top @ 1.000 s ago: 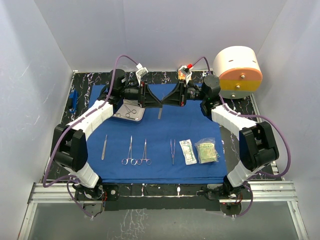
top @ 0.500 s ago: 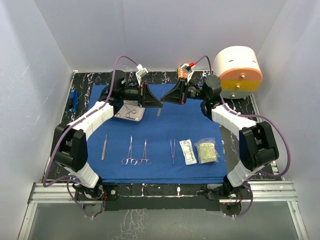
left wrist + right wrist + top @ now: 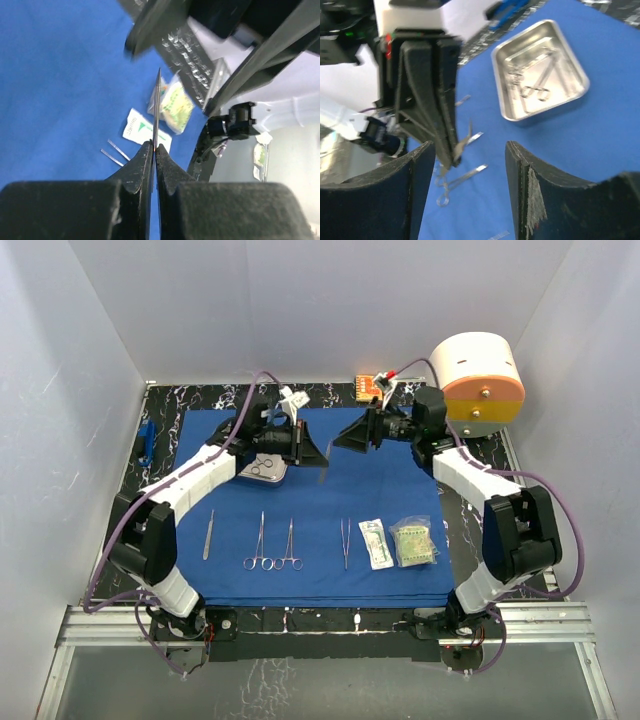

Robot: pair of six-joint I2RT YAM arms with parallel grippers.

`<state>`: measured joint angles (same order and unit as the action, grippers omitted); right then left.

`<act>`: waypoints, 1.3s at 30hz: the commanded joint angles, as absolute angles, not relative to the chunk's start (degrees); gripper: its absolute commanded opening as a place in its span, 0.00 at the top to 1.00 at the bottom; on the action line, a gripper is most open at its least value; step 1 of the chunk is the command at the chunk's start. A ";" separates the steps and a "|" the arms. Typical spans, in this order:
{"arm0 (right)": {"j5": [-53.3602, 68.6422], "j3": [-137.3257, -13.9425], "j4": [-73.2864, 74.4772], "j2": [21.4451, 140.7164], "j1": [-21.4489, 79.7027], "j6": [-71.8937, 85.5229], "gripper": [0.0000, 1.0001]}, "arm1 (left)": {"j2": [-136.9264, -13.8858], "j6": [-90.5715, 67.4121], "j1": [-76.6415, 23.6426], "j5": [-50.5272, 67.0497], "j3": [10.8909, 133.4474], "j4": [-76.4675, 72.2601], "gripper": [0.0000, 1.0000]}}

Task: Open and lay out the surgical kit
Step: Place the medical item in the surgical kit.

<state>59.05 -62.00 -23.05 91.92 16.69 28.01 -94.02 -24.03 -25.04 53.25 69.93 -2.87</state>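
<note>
Cream-and-orange cylinder point(image 3: 475, 383) and orange box point(image 3: 364, 387) stand apart.

The cloth point(image 3: 370, 480) is bright blue. The tray point(image 3: 560, 50) is shiny silver. The table point(image 3: 165, 410) is black with white squiggles — like marble. The big drum point(image 3: 478, 375) is cream and orange.

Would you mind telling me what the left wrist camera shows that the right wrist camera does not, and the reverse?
Only the left wrist view shows the two sealed packets. Only the right wrist view shows the steel tray with ring-handled instruments inside it, and forceps lying on the blue cloth. Both show the blue cloth and the slim metal instrument pinched in the shut left gripper.
</note>
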 commanded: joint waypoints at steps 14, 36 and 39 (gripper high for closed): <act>42.55 -49.24 6.90 68.42 -3.53 -7.70 0.30 | -94.33 -33.71 -46.40 17.63 63.91 23.57 1.00; 38.44 -33.77 -3.64 54.32 -11.41 -4.92 0.12 | -104.28 -51.20 -53.41 5.40 71.88 32.40 1.00; 38.81 -33.28 -3.86 54.19 -11.51 -5.01 0.12 | -104.70 -52.23 -53.61 5.19 72.33 32.93 1.00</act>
